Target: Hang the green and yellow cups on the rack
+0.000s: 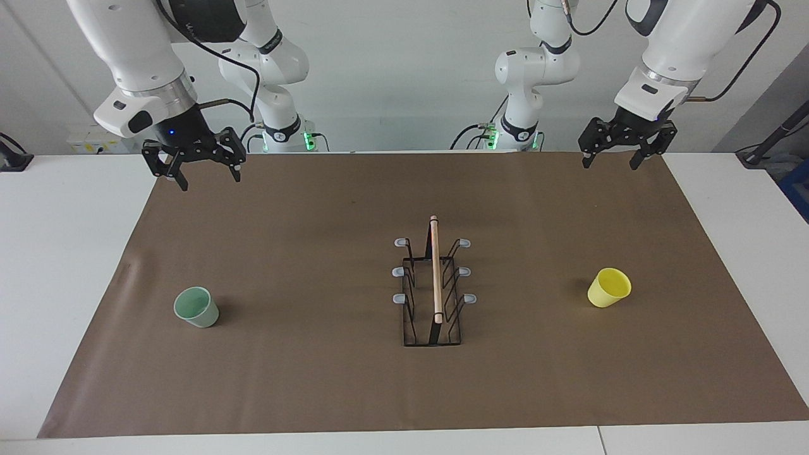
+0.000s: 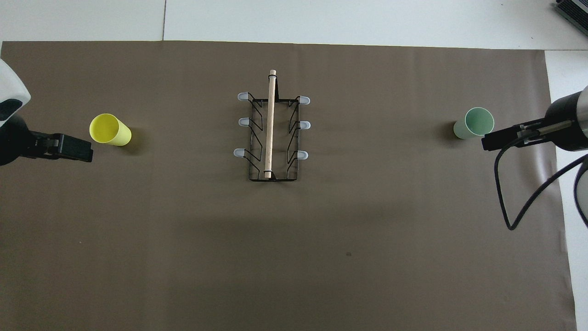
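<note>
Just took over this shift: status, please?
Left pincer and right pincer open, raised, holding nothing. Green cup, yellow cup upright on mat; rack between, prongs bare. Nothing in the way.

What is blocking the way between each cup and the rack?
Nothing visible. Only bare brown mat lies between the green cup and the rack, and between the yellow cup and the rack. All six prongs look free.

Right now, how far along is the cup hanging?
Nothing done yet: all six prongs of the rack are bare. Nothing in hand: the left gripper and right gripper hang open near the robots' edge of the mat. Left: the yellow cup and green cup, both upright on the mat.
</note>
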